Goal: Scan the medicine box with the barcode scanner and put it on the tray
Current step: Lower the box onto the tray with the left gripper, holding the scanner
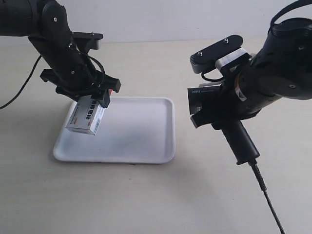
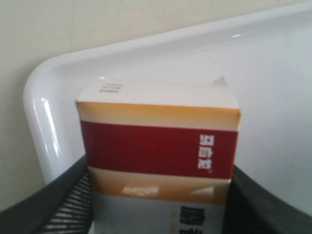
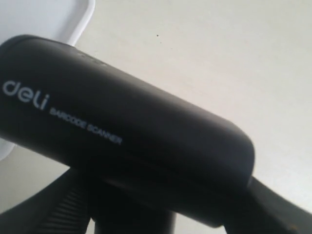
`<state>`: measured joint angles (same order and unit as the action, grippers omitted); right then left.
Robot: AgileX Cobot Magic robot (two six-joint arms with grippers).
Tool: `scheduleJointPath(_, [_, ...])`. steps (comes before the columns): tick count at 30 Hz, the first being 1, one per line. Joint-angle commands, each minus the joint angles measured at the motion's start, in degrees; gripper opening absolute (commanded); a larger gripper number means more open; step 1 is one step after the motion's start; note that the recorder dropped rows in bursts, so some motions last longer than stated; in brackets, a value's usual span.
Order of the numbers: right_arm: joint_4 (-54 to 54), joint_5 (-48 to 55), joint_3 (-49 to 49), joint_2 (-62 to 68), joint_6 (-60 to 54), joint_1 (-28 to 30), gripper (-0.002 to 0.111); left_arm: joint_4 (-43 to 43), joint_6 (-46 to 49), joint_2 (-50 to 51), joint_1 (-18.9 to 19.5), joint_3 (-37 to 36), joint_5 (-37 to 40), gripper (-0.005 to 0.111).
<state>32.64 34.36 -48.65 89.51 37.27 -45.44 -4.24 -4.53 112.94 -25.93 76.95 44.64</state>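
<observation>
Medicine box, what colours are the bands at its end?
Dark red between two tan bands on the white cardboard medicine box; clearest in the left wrist view.

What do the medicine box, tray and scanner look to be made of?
Medicine box: printed cardboard, matte, with folded edges. Tray: white plastic, likely glossy, with highlights along its rounded rim. Barcode scanner: black moulded plastic, satin sheen, printed lettering.

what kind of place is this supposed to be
Probably a robot test bench staged as a pharmacy checkout, not a real shop. A bare pale table holds only a white tray, while two arms hold a medicine box and a barcode scanner.
</observation>
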Motion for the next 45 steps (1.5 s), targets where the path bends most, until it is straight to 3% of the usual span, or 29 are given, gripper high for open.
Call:
scheduleJointPath(1, [0.3,-0.4,-0.4,-1.1,0.4,-0.2,0.004,0.5,-0.3,-0.2,0.3,0.5,-0.6,0.000])
scheduleJointPath(16, [-2.6,-1.3,-0.3,1.5,-0.3,-0.5,0.004,0.8,0.0,-0.2,0.3,0.5,-0.3,0.000])
scheduleJointPath(21, [1.5,-2.1,-0.3,1.7,1.5,-0.4,0.004,0.8,0.3,-0.2,0.3,0.5,-0.4,0.000])
scheduleJointPath(26, [4.9,-2.4,-0.3,2.5,7.8,3.7,0.000,0.4,3.6,-0.2,-0.3,0.5,-0.3,0.000])
scheduleJointPath(31, [1.5,-7.4,-0.3,5.0,7.8,8.8,0.000,-0.1,12.9,-0.2,-1.7,0.5,-0.3,0.000])
scheduleJointPath(38, [0.8,-12.1,-0.3,10.2,7.8,11.0,0.000,-0.8,31.5,-0.2,-6.1,0.5,-0.1,0.000])
scheduleJointPath(45, [0.8,-12.6,-0.3,13.3,7.9,11.5,0.000,-0.9,37.3,-0.2,-10.4,0.5,-0.7,0.000])
